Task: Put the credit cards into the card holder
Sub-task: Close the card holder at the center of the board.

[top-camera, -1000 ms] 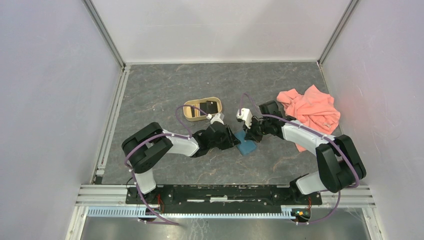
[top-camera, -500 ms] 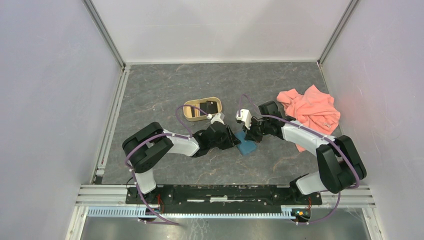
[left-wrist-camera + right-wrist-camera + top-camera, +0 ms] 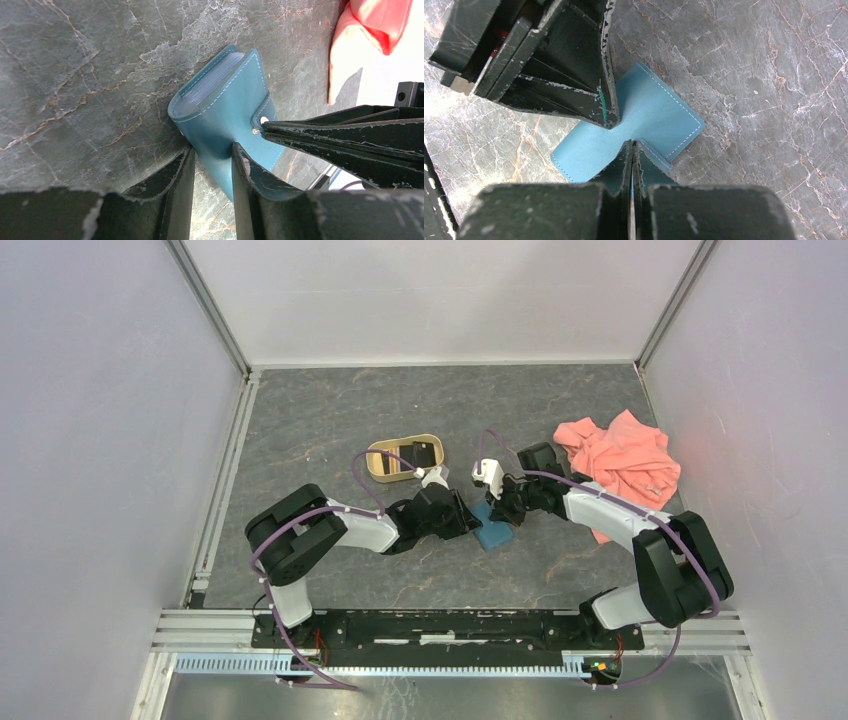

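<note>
Enclosing veined grey tabletop [image 3: 330, 410], pale walls [image 3: 100, 440]

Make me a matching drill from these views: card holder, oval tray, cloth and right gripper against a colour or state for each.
Column one:
1. card holder
2. oval tray
3. cloth
4. right gripper

Column two:
A. salmon pink, crumpled
B. jaws shut on a teal flap
C. teal, with pale stitching along its edges
D. tan, with a dark card inside

Pairs: 1-C, 2-D, 3-A, 4-B
</note>
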Robot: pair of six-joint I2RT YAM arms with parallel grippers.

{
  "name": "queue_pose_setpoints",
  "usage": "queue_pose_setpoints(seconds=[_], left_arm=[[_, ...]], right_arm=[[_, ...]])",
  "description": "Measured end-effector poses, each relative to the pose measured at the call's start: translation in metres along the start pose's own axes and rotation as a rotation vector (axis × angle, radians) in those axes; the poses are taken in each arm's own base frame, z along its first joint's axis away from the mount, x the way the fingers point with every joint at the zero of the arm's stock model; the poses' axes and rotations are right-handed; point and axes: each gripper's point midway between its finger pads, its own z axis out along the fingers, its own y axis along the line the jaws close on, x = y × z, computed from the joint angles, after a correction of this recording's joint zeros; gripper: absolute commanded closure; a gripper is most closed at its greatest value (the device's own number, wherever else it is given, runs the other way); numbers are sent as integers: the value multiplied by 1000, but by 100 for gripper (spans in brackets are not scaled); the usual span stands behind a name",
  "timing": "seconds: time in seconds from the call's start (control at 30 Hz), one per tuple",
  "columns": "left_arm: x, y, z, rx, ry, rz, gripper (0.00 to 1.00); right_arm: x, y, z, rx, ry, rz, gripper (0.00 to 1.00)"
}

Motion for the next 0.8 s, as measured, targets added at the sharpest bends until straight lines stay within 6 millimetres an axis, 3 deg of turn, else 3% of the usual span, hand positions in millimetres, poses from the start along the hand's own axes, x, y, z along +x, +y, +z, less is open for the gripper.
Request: queue_pose_setpoints(seconds=[0.8], left_arm=[[0,-2,1,7,-1,-28,64]], right_arm=[[1,6,-3,14,-89,28,100]])
